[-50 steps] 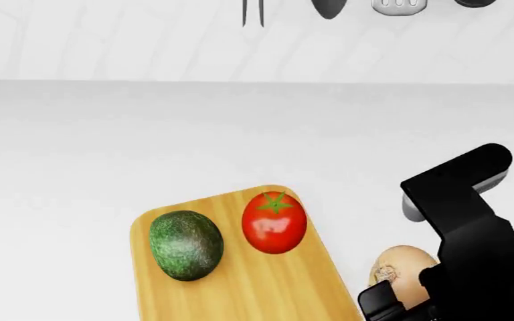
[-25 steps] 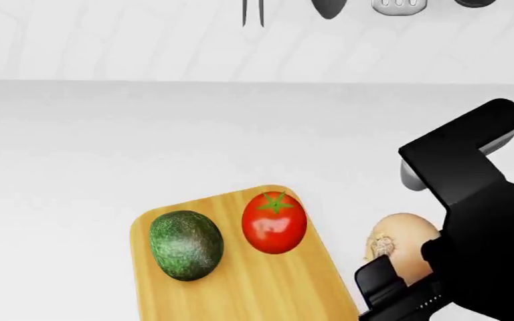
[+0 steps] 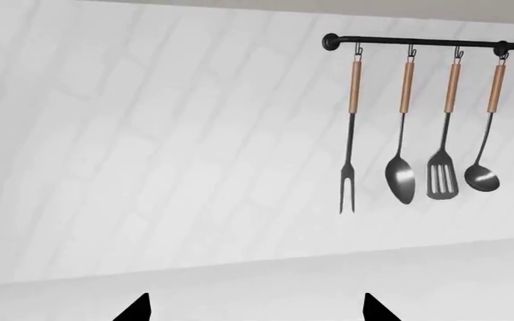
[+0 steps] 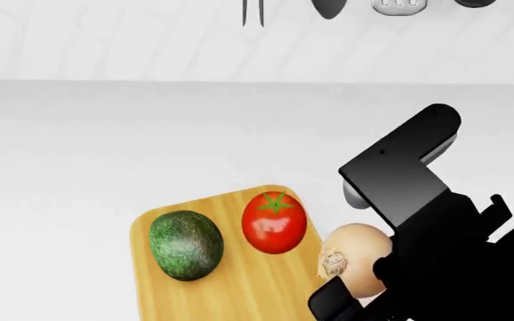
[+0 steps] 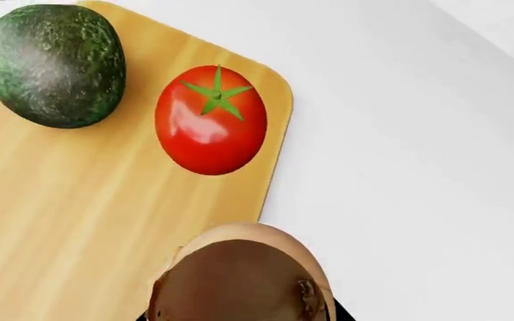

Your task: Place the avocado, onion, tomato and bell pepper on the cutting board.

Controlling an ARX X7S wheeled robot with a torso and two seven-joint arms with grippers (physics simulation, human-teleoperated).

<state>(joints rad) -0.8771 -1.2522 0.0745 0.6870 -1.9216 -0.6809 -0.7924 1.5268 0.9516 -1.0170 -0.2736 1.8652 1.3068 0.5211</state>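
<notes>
My right gripper [image 4: 351,284] held the onion [image 4: 353,257] clamped at the cutting board [image 4: 239,287] edge; I judged to release left of the gripper, clear of the tomato [image 4: 274,222].

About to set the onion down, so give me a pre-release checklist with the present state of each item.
1. Onion held in the right hand: ok.
2. Onion over the cutting board: not ok; it hangs at the board's right edge, only partly over the wood.
3. Free board space beneath for a landing: ok in the right wrist view.
4. Clearance from the tomato: ok; a gap shows.
5. Avocado out of the way: ok; it sits at the board's left side.
6. Bell pepper located: cannot tell; no view shows it.
</notes>
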